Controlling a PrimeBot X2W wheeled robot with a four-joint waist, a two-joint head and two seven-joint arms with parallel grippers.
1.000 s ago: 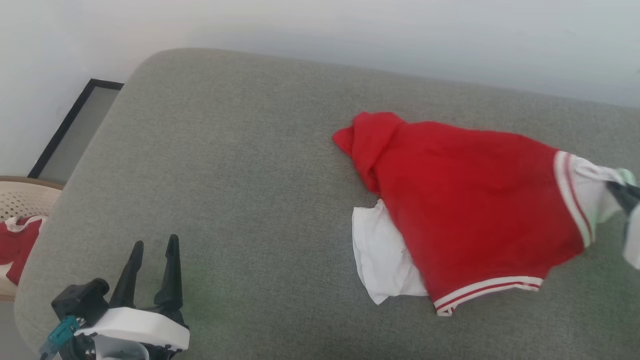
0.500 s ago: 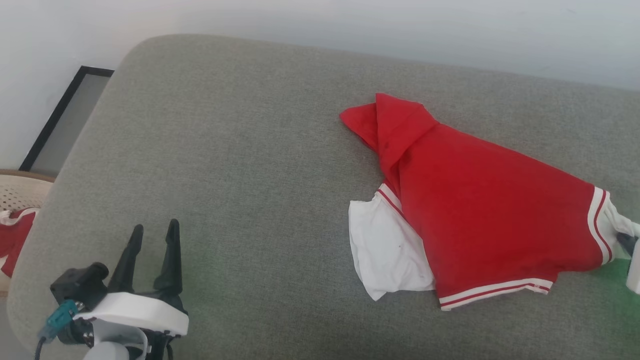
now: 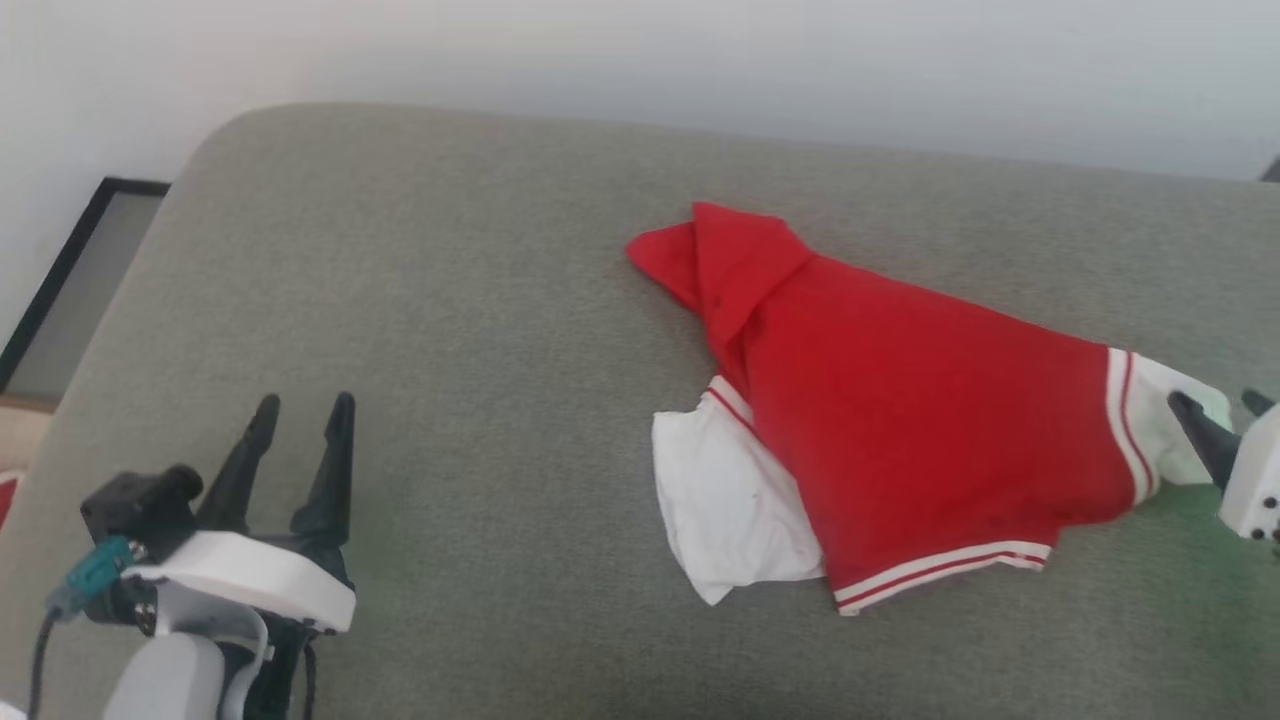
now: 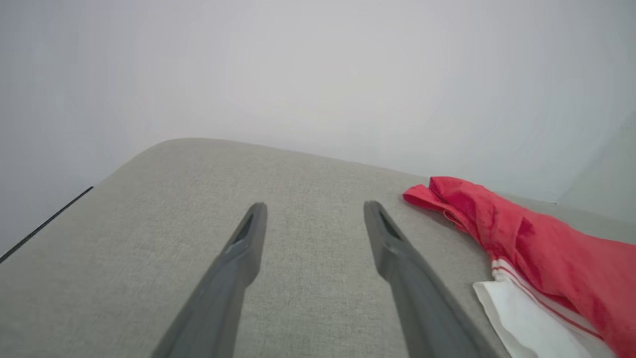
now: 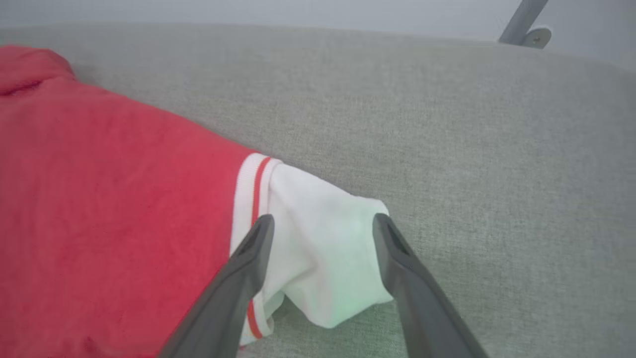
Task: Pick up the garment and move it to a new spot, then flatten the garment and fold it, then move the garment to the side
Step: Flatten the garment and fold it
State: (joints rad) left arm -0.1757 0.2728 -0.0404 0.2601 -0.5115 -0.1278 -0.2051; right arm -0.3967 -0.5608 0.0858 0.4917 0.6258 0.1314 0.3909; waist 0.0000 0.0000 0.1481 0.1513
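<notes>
The garment (image 3: 900, 420) lies spread on a grey cushion (image 3: 450, 300), right of centre: bright red, with a white panel (image 3: 720, 510) at its near left and striped bands along the hems. Its white right end (image 5: 323, 248) rests on the cushion under my right gripper (image 3: 1215, 402), which is open, its two fingers straddling that end (image 5: 323, 219). Over bare cushion at the lower left my left gripper (image 3: 305, 402) is open and holds nothing. The left wrist view has the left gripper (image 4: 315, 206) with the garment (image 4: 536, 248) off to its right.
A pale wall runs behind the cushion. A black-framed panel (image 3: 60, 270) leans low at the far left, with a tan basket rim (image 3: 20, 430) below it. A grey metal bar with a bracket (image 5: 521, 22) stands beyond the cushion's far edge. The cushion's left half is bare.
The head camera has shifted. The garment's white right end, gripped and pulled by my right gripper a second ago, now lies loose on the cushion, and that gripper has opened. The left gripper has moved a little and stays open.
</notes>
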